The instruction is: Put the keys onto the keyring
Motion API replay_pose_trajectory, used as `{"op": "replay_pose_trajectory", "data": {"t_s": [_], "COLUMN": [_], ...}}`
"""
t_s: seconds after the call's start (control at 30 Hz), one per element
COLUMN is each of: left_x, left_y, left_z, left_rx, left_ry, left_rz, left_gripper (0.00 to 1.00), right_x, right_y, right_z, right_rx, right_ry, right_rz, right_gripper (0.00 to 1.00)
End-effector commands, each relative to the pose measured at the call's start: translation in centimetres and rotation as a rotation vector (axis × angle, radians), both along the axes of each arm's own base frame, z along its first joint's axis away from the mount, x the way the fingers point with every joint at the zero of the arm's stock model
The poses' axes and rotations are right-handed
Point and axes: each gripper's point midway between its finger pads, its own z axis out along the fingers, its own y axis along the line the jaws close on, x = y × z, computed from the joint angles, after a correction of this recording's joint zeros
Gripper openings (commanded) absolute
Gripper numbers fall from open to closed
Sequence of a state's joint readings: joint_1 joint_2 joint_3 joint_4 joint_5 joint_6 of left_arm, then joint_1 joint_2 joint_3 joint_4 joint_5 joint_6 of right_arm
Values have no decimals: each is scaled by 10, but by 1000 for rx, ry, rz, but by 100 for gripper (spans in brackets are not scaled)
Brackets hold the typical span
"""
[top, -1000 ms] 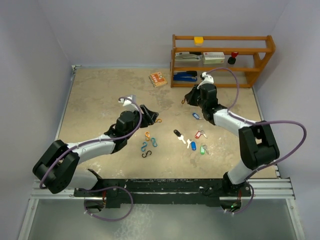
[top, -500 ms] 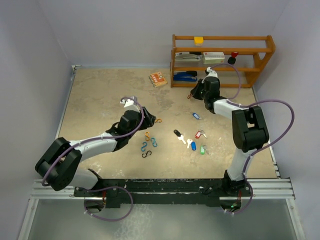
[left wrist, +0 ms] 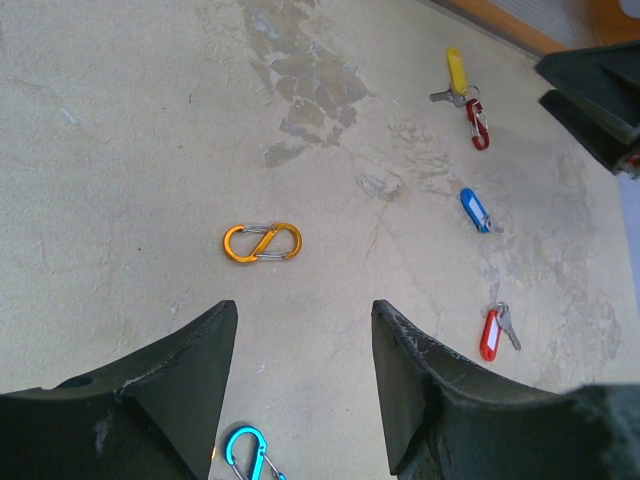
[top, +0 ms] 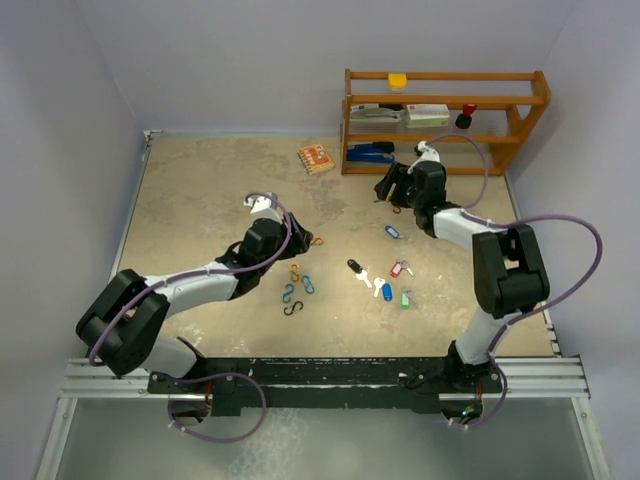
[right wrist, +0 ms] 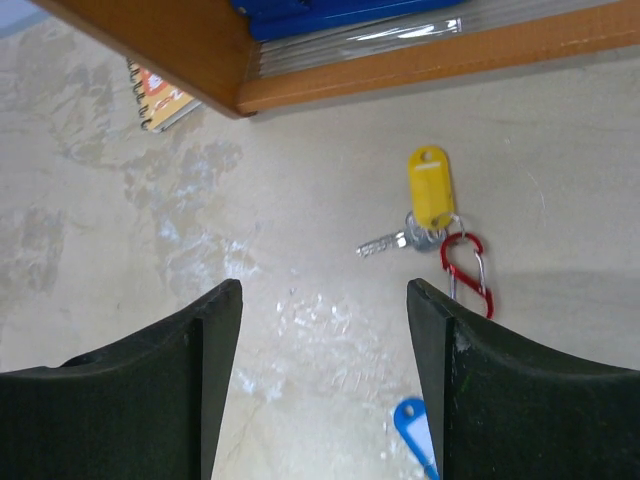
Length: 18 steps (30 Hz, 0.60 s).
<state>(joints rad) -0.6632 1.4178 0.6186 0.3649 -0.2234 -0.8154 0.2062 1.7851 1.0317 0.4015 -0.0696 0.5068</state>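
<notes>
My right gripper (right wrist: 325,290) (top: 389,186) hangs open above bare table in front of the shelf. Just right of its fingertips lies a yellow-tagged key (right wrist: 431,186), its ring meeting a red clip (right wrist: 467,273) (top: 397,206) that looks like the keyring. A blue-tagged key (right wrist: 414,425) (top: 391,232) lies nearer. More keys lie mid-table: red (top: 397,268), black (top: 354,266), blue (top: 386,291), green (top: 405,299). My left gripper (left wrist: 302,308) (top: 298,243) is open and empty, with an orange clip (left wrist: 262,242) ahead of it.
A wooden shelf (top: 445,110) with a blue stapler stands at the back right, and a small notebook (top: 315,158) lies left of it. Loose coloured clips (top: 298,285) and a black S-hook (top: 292,308) lie below the left gripper. A cyan clip (left wrist: 248,452) is under the left fingers.
The right gripper was shut and carrying something small; it has opened, and the yellow key with the red clip now lies on the table. The left arm has edged slightly right.
</notes>
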Motion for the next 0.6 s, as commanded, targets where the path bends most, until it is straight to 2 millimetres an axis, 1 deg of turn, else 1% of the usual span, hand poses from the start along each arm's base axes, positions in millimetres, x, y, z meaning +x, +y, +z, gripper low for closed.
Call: {"op": "replay_pose_trajectory", "data": {"t_s": [0.0,0.1,0.13,0.23,0.27,0.33,0.43,0.57], "left_x": [16,23,25,32,34,39,45,40], "left_y": [-6,-7,-6,-8,-8,-5,-1,-1], "left_z": [11,6,1,-7,-10,-17,-27,-40], "left_rx": [23,59,86,149,176,237,313,329], "left_ry": [-31,-10,4,20,24,39,78,115], "left_rz": [11,22,24,17,15,24,39,28], "left_gripper": [53,53,53,53,53,54,54,54], "right_x": [-13,-41,-50,-72,-77,-87,-100,-113], "right_y": [-11,-14,-15,-18,-20,-23,-25,-29], "right_z": [48,49,51,61,64,71,83,90], "right_rx": [11,17,18,2,-9,-28,-47,-65], "right_ry": [-117,-106,-100,-96,-94,-88,-94,-105], "right_rz": [-29,-20,-18,-6,-1,2,18,29], "right_gripper": [70,70,70,71,73,79,84,86]}}
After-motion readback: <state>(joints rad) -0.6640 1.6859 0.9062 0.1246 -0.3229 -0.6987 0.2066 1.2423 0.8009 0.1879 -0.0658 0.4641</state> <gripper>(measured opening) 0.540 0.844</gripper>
